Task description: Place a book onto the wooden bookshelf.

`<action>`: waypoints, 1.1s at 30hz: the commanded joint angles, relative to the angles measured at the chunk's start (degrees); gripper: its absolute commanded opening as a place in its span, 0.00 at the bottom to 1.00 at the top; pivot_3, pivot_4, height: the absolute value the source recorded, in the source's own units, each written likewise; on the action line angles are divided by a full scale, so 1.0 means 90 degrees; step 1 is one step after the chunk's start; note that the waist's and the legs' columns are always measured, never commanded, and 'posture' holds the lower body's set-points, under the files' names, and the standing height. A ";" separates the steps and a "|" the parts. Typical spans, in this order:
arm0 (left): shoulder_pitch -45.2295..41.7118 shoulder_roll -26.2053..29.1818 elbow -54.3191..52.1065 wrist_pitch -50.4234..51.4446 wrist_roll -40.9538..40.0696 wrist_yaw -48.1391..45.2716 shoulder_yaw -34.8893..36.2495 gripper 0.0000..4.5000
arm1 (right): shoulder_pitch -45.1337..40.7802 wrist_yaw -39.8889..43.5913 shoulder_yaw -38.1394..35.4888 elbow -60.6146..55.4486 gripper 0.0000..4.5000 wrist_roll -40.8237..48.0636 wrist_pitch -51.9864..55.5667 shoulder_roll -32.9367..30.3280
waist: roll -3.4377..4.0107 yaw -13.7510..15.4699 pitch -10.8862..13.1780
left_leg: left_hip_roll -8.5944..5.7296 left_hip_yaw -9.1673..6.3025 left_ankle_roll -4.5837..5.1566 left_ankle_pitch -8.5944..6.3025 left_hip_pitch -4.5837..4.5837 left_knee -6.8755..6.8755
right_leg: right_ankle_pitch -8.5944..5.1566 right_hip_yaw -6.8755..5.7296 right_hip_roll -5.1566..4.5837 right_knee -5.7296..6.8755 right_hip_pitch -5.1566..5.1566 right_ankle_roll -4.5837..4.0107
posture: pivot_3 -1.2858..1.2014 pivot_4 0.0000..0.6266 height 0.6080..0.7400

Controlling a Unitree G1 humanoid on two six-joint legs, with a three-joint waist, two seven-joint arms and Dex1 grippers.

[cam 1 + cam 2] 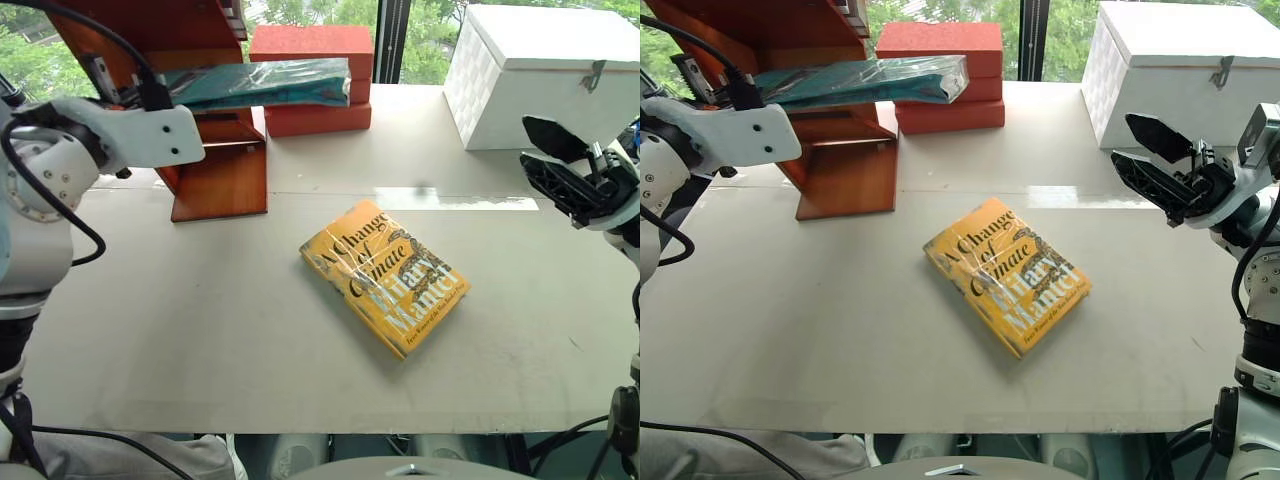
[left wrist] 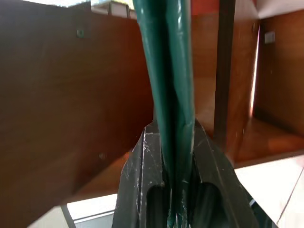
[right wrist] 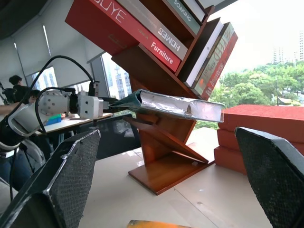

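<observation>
Left gripper (image 2: 173, 190) clamps book (image 1: 255, 84) level, beside bookshelf (image 1: 845, 165) at bench's far-left corner; right gripper (image 1: 1155, 165) open, idle. We'd tilt spine to match slanted slot.

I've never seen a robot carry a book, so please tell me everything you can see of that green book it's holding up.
The book is a teal-green hardcover in a glossy, crinkled plastic jacket that catches the light. It is closed and held roughly level in the air, well above the table. The left gripper is shut on one end, a black finger on each cover. The free end juts out in front of the wooden bookshelf, toward the red-orange boxes. Nothing else touches it.
</observation>
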 commanded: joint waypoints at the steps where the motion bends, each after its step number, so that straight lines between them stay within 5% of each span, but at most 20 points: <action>1: 0.0262 0.0226 -0.0017 0.0096 0.0155 -0.0088 0.0534 0.02 | -0.0078 0.0160 -0.0065 0.0032 1.00 -0.0128 -0.0212 0.0035 | 0.0001 -0.0002 0.0001 | -0.0002 0.0002 -0.0001 0.0000 0.0000 0.0000 | 0.0000 0.0001 -0.0005 0.0001 -0.0001 0.0000 | 0.52 0.24 1.00; 10: 0.0726 0.0754 0.0814 -0.0627 0.0255 -0.0029 0.0645 0.02 | -0.0094 0.0328 -0.0022 0.0137 1.00 -0.0402 -0.0379 0.0205 | 0.0004 -0.0035 0.0002 | -0.0002 0.0006 -0.0004 0.0002 0.0007 -0.0002 | 0.0000 0.0002 -0.0004 0.0006 -0.0001 0.0000 | 0.52 0.24 1.00; 23: 0.0508 0.0776 0.1256 -0.0269 0.0241 -0.0358 0.0381 0.02 | -0.0056 0.0342 -0.0105 0.0101 1.00 -0.0516 -0.0463 0.0292 | 0.0005 -0.0199 0.0002 | -0.0001 0.0012 -0.0001 0.0000 0.0011 -0.0002 | 0.0001 0.0008 0.0004 0.0013 -0.0003 -0.0001 | 0.52 0.24 1.00; 24: 0.0515 0.0768 0.1242 -0.0212 0.0242 -0.0376 0.0392 0.20 | -0.0055 0.0341 -0.0107 0.0103 1.00 -0.0517 -0.0470 0.0287 | 0.0005 -0.0204 0.0002 | -0.0001 0.0013 -0.0001 0.0000 0.0012 -0.0001 | 0.0001 0.0010 0.0005 0.0013 -0.0004 -0.0001 | 0.52 0.24 1.00; 26: 0.0544 0.0759 0.1200 -0.0096 0.0255 -0.0402 0.0425 0.37 | -0.0061 0.0340 -0.0105 0.0116 1.00 -0.0522 -0.0486 0.0279 | 0.0006 -0.0202 0.0002 | -0.0001 0.0015 -0.0001 0.0000 0.0012 -0.0002 | 0.0001 0.0013 0.0006 0.0016 -0.0007 -0.0001 | 0.52 0.24 1.00; 31: 0.0672 0.0778 0.1063 0.0187 0.0271 -0.0447 0.0595 0.96 | -0.0060 0.0358 -0.0093 0.0150 1.00 -0.0561 -0.0530 0.0279 | 0.0006 -0.0154 0.0002 | 0.0001 0.0013 -0.0001 0.0000 0.0009 -0.0001 | 0.0001 0.0012 0.0004 0.0020 -0.0008 -0.0001 | 0.52 0.24 1.00; 33: 0.0754 0.0795 0.0990 0.0335 0.0278 -0.0475 0.0707 0.98 | -0.0086 0.0369 -0.0089 0.0191 1.00 -0.0583 -0.0540 0.0283 | 0.0006 -0.0143 0.0002 | 0.0000 0.0014 -0.0001 0.0000 0.0009 0.0000 | 0.0001 0.0013 0.0002 0.0020 -0.0008 0.0000 | 0.52 0.24 1.00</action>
